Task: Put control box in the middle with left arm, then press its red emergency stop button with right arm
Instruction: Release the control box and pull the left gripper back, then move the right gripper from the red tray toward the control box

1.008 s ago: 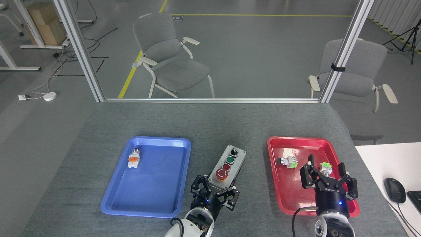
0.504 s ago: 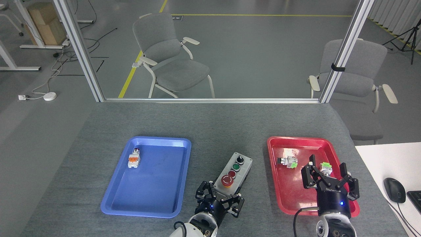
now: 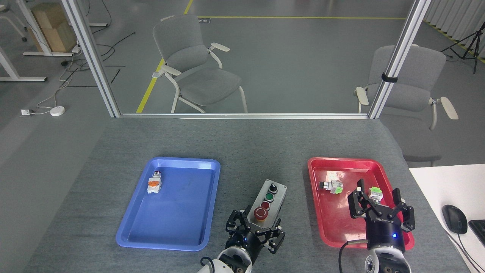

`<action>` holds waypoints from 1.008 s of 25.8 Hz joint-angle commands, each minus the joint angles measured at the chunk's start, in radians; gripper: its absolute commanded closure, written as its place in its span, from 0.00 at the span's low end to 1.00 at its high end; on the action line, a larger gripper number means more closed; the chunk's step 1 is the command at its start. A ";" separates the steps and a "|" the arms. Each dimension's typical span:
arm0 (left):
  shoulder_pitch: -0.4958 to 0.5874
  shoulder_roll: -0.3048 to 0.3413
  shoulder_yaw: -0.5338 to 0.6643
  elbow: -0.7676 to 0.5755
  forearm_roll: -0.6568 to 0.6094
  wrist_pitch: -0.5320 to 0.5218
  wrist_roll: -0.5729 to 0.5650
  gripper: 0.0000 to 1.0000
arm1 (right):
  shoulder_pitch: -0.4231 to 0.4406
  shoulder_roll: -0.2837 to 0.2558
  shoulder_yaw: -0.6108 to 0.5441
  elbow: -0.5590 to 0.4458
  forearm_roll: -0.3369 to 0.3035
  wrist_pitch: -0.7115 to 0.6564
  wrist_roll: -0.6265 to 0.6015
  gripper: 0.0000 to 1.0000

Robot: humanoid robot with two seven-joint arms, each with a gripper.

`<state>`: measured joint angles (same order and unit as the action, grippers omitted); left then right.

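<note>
The control box (image 3: 273, 194) is a long light-grey box lying at a slant on the grey cloth between the two trays. It carries a black knob, a green button, a small red button and the red emergency stop button (image 3: 261, 214) at its near end. My left gripper (image 3: 255, 229) comes up from the bottom edge, and its black fingers (image 3: 235, 223) are opening at the near end of the box. My right gripper (image 3: 380, 203) hovers over the red tray with its fingers spread open and holds nothing.
A blue tray (image 3: 172, 231) on the left holds one small push-button part (image 3: 154, 184). The red tray (image 3: 326, 227) on the right holds two loose button parts (image 3: 330, 185), one of them under my right gripper. A white desk with a mouse (image 3: 454, 218) stands at the right edge.
The left gripper and the control box moved together, first to the right and toward me, then a little further toward me. The right gripper only drifted slightly nearer.
</note>
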<state>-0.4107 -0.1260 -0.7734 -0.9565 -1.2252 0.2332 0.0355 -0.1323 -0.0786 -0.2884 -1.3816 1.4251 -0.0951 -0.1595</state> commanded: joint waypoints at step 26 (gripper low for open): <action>0.267 0.329 0.638 -0.568 0.027 -0.187 0.011 0.01 | -0.112 -0.084 0.267 0.058 0.003 -0.075 0.001 1.00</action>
<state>-0.1054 0.2066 -0.1789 -1.5552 -1.2067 0.0486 0.0407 -0.2288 -0.1621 -0.1201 -1.3271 1.4280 -0.1633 -0.1605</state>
